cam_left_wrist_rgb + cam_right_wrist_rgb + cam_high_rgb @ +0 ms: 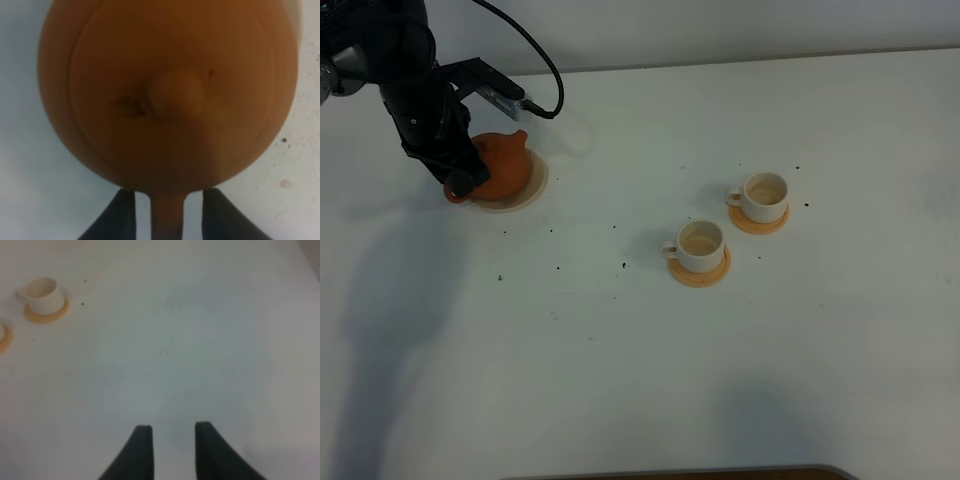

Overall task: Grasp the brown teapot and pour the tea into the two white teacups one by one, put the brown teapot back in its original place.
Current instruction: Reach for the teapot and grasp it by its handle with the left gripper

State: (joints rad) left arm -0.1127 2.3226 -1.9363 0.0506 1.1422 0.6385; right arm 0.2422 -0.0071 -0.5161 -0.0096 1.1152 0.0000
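The brown teapot (503, 165) sits on the pale cream saucer (533, 190) at the back left. It fills the left wrist view (170, 90) with its lid knob in the middle. My left gripper (462, 183) straddles the teapot's loop handle (167, 217). Its fingers (125, 215) stand on either side with a small gap on each side, so it is open. Two white teacups (700, 243) (765, 195) stand on orange coasters at centre right. One cup shows in the right wrist view (42, 292). My right gripper (170, 450) is open and empty over bare table.
The white table (620, 360) carries small dark specks between the saucer and the cups. An orange coaster's edge (2, 337) shows at the side of the right wrist view. A dark edge (670, 473) runs along the table's front.
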